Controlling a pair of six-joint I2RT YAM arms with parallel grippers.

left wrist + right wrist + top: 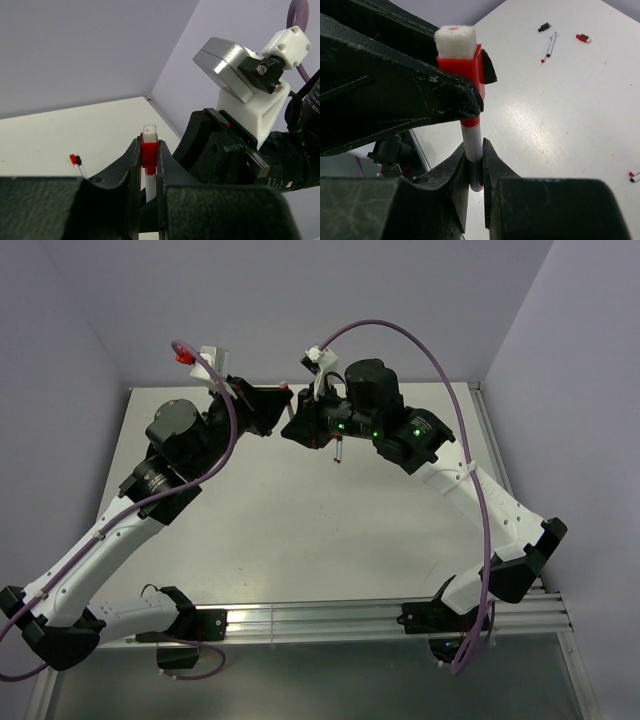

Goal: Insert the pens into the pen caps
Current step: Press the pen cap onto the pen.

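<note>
The left pincer [148,148] has matte black, scuffed fingers clamped tight on a red cap [149,152]. The cap is a short, square-sided piece of glossy plastic, topped by a fuzzy, felt-like white block [454,39]. A pen [472,135] hangs from the cap's underside: a thin, round, smooth white barrel with a red band where it meets the cap. The right pincer [474,147] is closed on the lower barrel, its curved black fingers pressing it from both sides, so cap and pen sit joined in line between the two pincers, above the counter [560,110]. The counter is white and faintly glossy, with fine scratches. Far off on it lie a black cap [544,27], a pair of loose pens [550,46] and a second red cap [583,37], each apart from the others.
</note>
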